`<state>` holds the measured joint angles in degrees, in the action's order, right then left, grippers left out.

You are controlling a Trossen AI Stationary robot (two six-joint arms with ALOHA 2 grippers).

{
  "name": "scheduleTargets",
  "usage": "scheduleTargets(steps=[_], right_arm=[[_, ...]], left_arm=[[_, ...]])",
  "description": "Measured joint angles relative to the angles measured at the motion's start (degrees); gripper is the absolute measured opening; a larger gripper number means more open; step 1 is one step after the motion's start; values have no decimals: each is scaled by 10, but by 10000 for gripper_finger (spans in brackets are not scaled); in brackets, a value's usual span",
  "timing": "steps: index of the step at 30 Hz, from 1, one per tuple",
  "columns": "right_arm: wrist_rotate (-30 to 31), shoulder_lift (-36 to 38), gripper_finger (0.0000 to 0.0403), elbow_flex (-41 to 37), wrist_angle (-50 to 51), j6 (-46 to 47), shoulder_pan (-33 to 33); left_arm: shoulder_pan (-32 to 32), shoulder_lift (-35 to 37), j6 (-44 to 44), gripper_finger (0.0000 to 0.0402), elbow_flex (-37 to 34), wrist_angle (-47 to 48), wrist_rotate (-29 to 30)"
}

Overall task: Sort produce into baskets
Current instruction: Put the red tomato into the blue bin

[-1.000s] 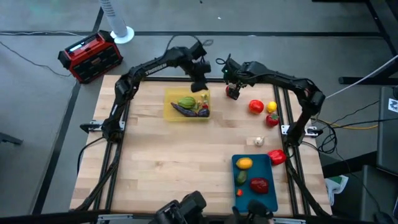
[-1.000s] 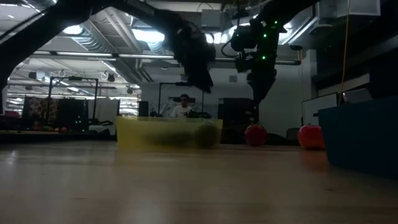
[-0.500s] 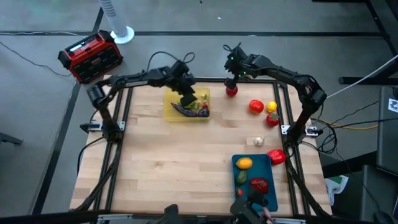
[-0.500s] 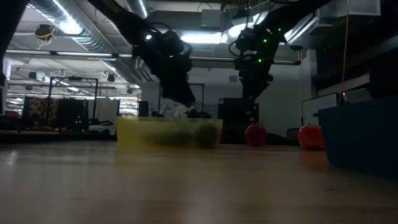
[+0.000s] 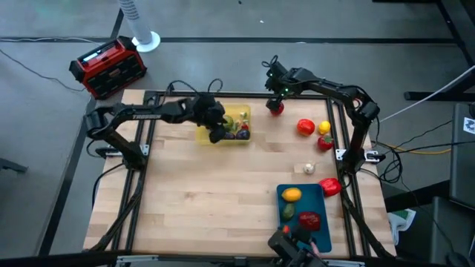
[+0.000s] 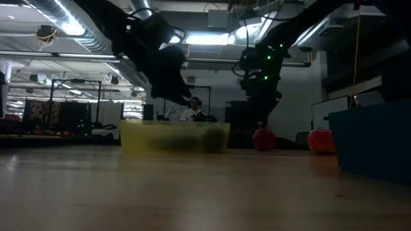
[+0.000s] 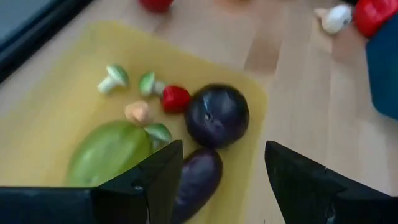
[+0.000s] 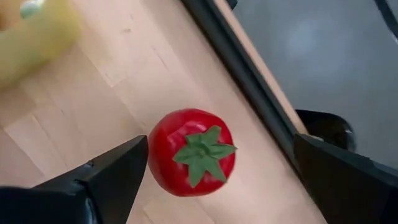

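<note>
The yellow basket (image 5: 223,124) stands at the table's far middle. In it lie a green pepper (image 7: 109,152), a long purple eggplant (image 7: 198,182), a round purple fruit (image 7: 216,115) and small pieces. My left gripper (image 7: 224,152) hangs open over the basket's near part (image 5: 217,133), with nothing between its fingers. My right gripper (image 8: 221,180) is open above a red tomato (image 8: 191,152) that sits on the table near the far edge (image 5: 276,109). Its fingers stand on either side of the tomato, apart from it. The teal basket (image 5: 320,222) at the near right holds an orange piece, a green piece and a red one.
Loose on the right of the table lie a red tomato (image 5: 305,127), a lemon (image 5: 324,127), a red pepper (image 5: 325,143), a white garlic (image 5: 309,168) and another red pepper (image 5: 330,187). A red-and-black box (image 5: 107,67) stands off the table's far left corner. A person (image 6: 191,110) sits in the room behind.
My left gripper has swung from above the yellow basket's far right corner toward the table's near and left edges and down, and now hangs over the basket's contents, pointing less steeply. My right gripper has sunk a little over the red tomato and stayed open.
</note>
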<state>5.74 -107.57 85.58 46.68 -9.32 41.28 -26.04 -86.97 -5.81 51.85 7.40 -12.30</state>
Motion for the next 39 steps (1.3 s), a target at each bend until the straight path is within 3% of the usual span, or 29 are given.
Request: scheduleTargets(steps=[11,29,39], right_arm=[[-18,-21,395,0,16,-15,0],[-24,-93,393,0,19,-10,0],[-23,-93,306,0,21,-10,0]], left_arm=[[72,8,-44,223,-26,-39,67],[127,8,-75,223,-26,-38,103],[134,8,-86,223,-26,-38,140]])
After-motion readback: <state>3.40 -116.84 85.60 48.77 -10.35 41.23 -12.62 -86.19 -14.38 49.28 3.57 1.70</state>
